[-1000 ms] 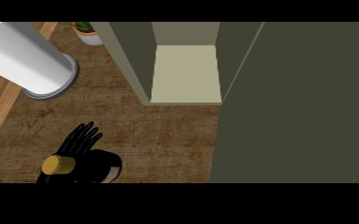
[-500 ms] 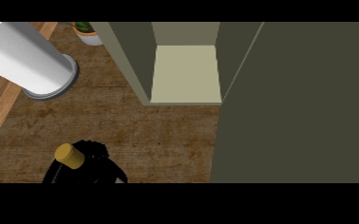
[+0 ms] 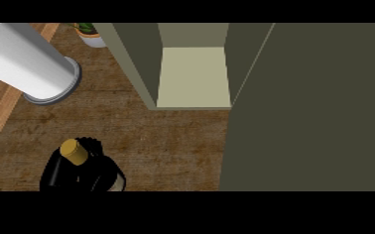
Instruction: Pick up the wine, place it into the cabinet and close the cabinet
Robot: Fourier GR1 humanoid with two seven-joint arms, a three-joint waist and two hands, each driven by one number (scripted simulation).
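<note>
Wine [image 3: 73, 151] stands at the desk's [image 3: 168, 139] lower left, its gold cap showing, with left hand [image 3: 92, 166] fingers curled round the dark body. Glass is probably heavy, slick and breakable; hold mid-body. Cabinet [image 3: 194, 77] stands open.

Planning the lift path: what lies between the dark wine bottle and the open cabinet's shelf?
Only bare brown wooden counter between the dark, gold-capped wine bottle and the open olive cabinet's pale shelf, in the head view.

wine [image 3: 75, 151] left of cabinet [image 3: 194, 77]
</note>
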